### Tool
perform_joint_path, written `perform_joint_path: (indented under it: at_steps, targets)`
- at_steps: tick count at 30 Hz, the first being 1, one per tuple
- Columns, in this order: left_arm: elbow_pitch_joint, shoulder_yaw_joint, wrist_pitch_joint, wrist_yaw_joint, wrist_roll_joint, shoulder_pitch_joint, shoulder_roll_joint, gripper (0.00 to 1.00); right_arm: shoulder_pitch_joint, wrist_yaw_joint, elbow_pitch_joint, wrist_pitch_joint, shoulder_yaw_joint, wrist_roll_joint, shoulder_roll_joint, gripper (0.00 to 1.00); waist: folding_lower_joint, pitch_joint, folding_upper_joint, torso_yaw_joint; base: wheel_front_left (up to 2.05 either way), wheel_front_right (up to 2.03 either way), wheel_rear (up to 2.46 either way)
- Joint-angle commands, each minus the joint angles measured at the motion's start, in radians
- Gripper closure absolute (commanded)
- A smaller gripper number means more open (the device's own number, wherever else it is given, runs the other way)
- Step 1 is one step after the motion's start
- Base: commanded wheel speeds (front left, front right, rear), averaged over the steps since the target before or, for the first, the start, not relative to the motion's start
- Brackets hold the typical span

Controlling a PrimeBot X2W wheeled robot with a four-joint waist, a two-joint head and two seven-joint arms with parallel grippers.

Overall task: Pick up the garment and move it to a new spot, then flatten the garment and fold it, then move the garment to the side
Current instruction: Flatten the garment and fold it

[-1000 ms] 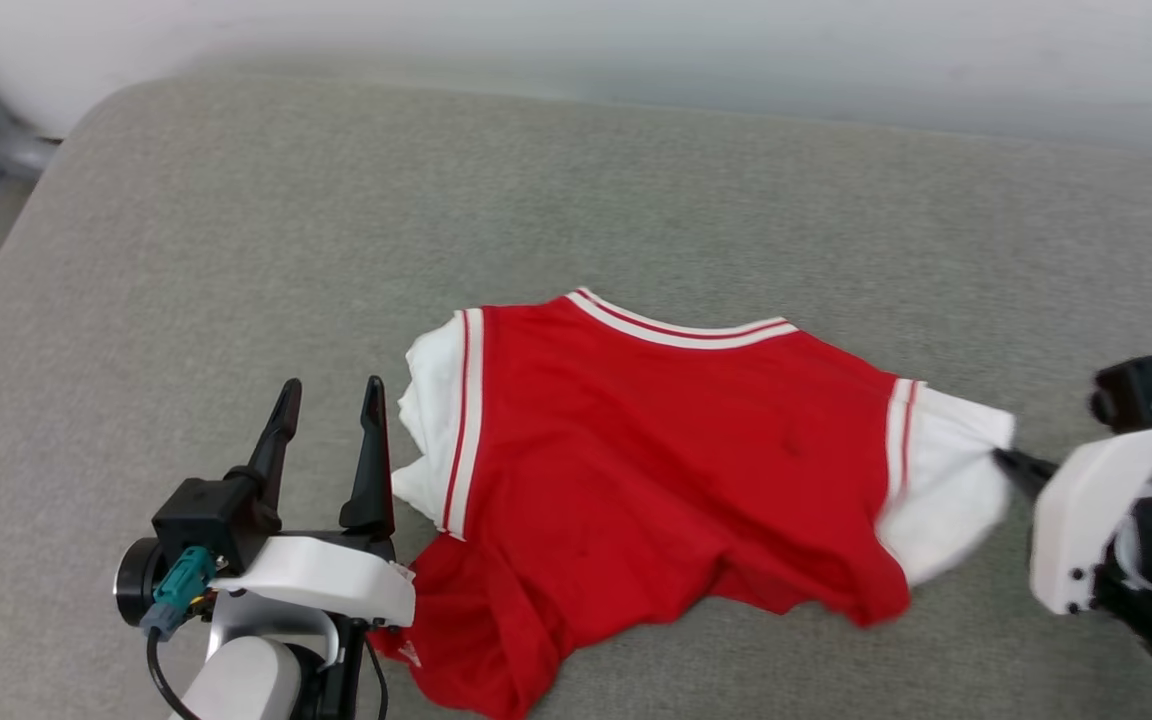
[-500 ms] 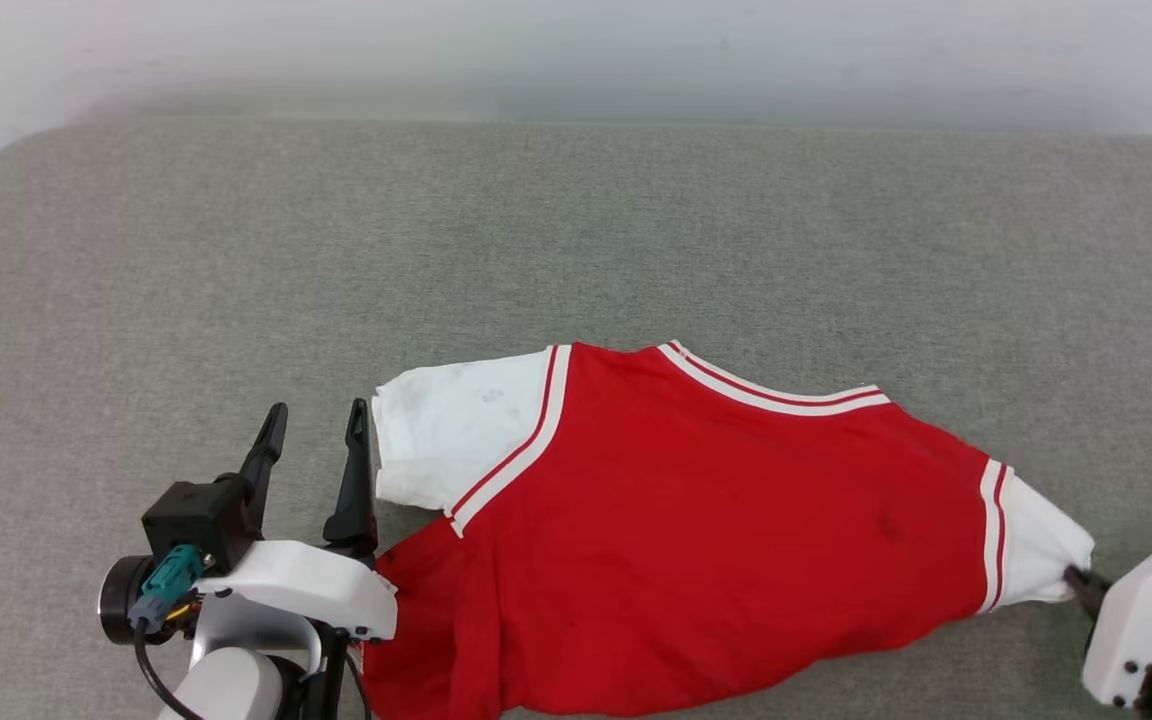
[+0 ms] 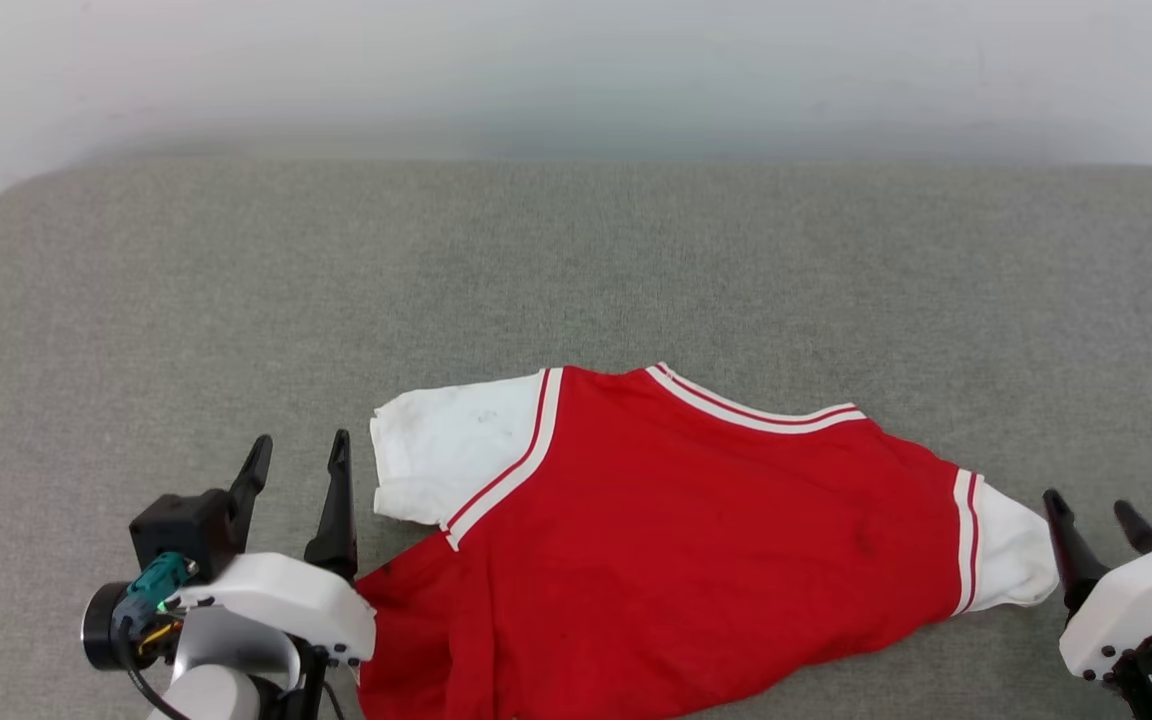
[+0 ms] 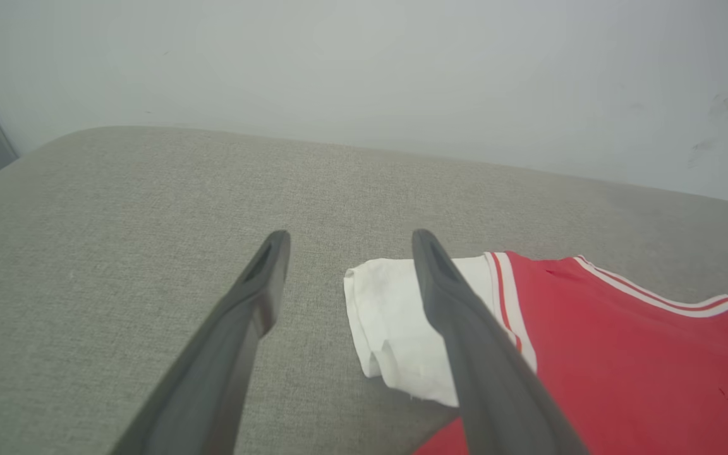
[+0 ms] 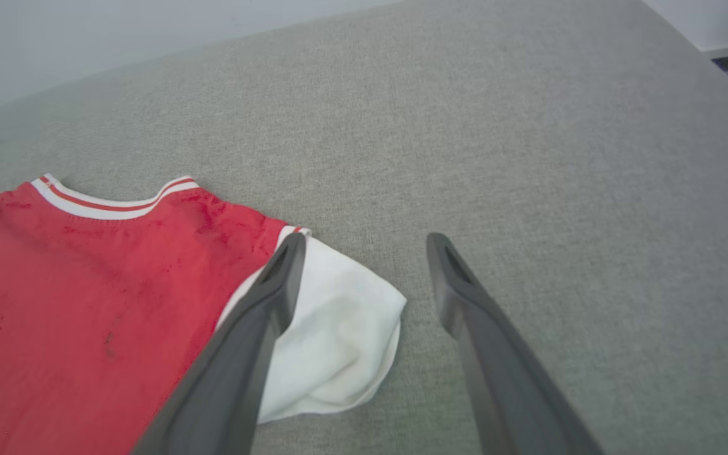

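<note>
I see the red jersey-style garment with white sleeves [image 3: 696,540] lying spread on the near side of the grey upholstered bench [image 3: 576,270]. My left fingers [image 3: 336,500] and right fingers [image 3: 1066,545] flank its sleeves, both pairs spread wide and holding nothing.

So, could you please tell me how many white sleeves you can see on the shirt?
2: one sleeve beside the left gripper, the other sleeve beside the right gripper.

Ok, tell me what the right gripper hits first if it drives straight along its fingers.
Probably the bare grey cushion, which the open right gripper slants down towards. The jersey's white sleeve lies just beside that line, so one finger might graze it.
</note>
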Motion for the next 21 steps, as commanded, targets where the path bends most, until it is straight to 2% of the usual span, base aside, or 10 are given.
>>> perform_joint_path:
  at_steps: [1, 6, 11, 16, 21]
  targets:
    - [0.0, 0.003, 0.008, 0.002, -0.006, 0.017, 0.009, 0.0, 0.007, -0.001, -0.014, -0.035, -0.002, -0.023, 0.009, 0.0, 0.0, -0.024, 0.0, -0.003, 0.0, 0.0, 0.0]
    - [-0.005, 0.015, 0.056, 0.009, -0.027, 0.014, 0.027, 0.0, 0.034, -0.001, -0.087, -0.158, 0.019, -0.082, 0.04, 0.0, 0.0, -0.059, 0.0, -0.01, 0.0, 0.0, 0.0]
    - [0.006, 0.027, 0.135, -0.001, -0.064, -0.04, 0.046, 0.0, 0.042, -0.001, -0.166, -0.214, 0.072, -0.114, 0.058, 0.0, 0.0, -0.066, 0.0, -0.026, 0.0, 0.0, 0.0]
    - [0.034, 0.0, 0.299, -0.03, -0.106, -0.138, 0.07, 0.0, 0.037, -0.001, -0.232, -0.23, 0.134, -0.119, 0.067, 0.0, 0.0, -0.04, 0.0, -0.046, 0.0, 0.0, 0.0]
    - [0.083, -0.048, 0.515, -0.064, -0.155, -0.246, 0.087, 0.0, 0.025, -0.001, -0.281, -0.233, 0.179, -0.112, 0.073, 0.0, 0.0, 0.004, 0.0, -0.075, 0.0, 0.0, 0.0]
